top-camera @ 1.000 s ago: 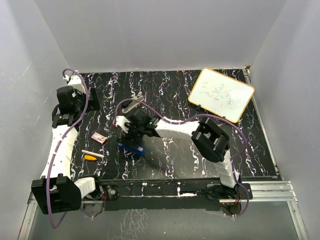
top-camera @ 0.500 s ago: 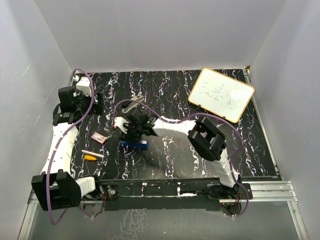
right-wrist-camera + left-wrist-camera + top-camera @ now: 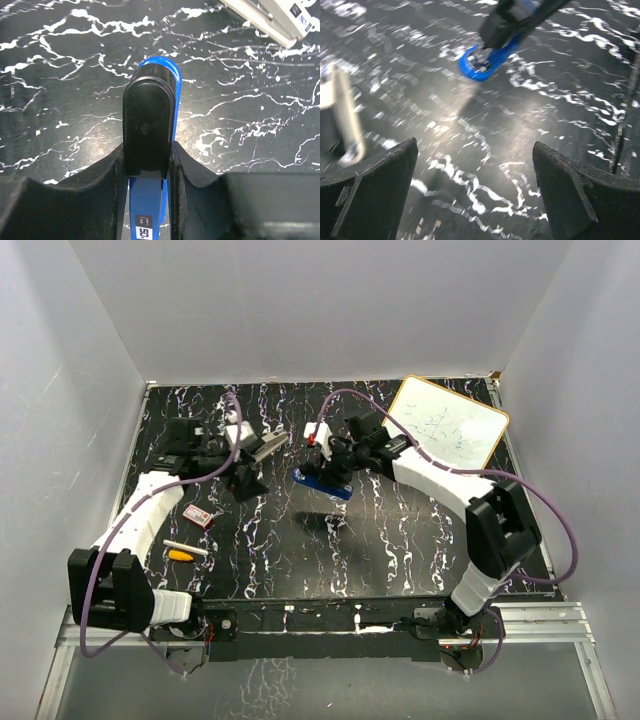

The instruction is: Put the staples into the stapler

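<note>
Glossy blue plastic stapler (image 3: 148, 130), matt black top; smooth, white-veined black table (image 3: 65, 90).

1. The bench (image 3: 400, 540) has a black top veined with white marbling.
2. A small red-pink staple box (image 3: 198, 516) with a white label lies flat near the left edge.
3. Just nearer than the box and apart from it lies a white pen (image 3: 186, 551), with a separate orange thing beside it.
4. A grey stapler (image 3: 270, 445) lies towards the far middle.
5. A wood-framed whiteboard (image 3: 443, 428) with faint scribbles sits in the far right corner.
</note>
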You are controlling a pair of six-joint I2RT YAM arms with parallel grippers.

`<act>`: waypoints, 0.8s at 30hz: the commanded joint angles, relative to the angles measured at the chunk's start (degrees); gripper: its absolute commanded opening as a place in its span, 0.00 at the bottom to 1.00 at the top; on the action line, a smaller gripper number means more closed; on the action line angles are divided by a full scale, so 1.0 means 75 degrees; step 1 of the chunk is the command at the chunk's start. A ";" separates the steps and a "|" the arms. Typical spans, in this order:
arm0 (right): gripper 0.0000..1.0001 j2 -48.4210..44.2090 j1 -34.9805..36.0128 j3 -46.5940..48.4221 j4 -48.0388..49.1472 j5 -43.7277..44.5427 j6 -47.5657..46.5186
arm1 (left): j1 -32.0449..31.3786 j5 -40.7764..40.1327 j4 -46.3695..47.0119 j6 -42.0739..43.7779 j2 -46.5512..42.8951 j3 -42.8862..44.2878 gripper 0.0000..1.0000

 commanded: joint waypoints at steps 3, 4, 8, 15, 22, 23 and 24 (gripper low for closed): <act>0.08 -0.0975 0.0085 -0.0177 0.0434 -0.1402 -0.0191 | -0.1223 0.1586 0.0012 0.0985 0.0857 0.0424 0.94; 0.08 -0.1021 0.0063 -0.0189 0.0429 -0.1478 -0.0169 | -0.1344 0.1685 -0.0005 0.1015 0.0981 0.0472 0.93; 0.08 -0.1119 -0.0035 -0.0199 0.0429 -0.1927 0.0003 | -0.1765 0.1817 0.0761 0.0711 0.1061 0.0279 0.93; 0.08 -0.1029 -0.0074 -0.0218 0.0427 -0.2429 0.0056 | -0.2051 0.1977 0.1879 -0.0110 0.1069 -0.0034 0.85; 0.08 -0.1111 -0.0118 -0.0375 0.0441 -0.2574 -0.0014 | -0.2133 0.2115 0.2125 -0.0126 0.1033 -0.0243 0.62; 0.08 -0.1118 -0.0128 -0.0390 0.0446 -0.2597 -0.0028 | -0.2132 0.2125 0.2194 -0.0166 0.1032 -0.0261 0.58; 0.08 -0.1128 -0.0129 -0.0411 0.0445 -0.2614 -0.0056 | -0.2134 0.2155 0.2301 -0.0254 0.1032 -0.0279 0.52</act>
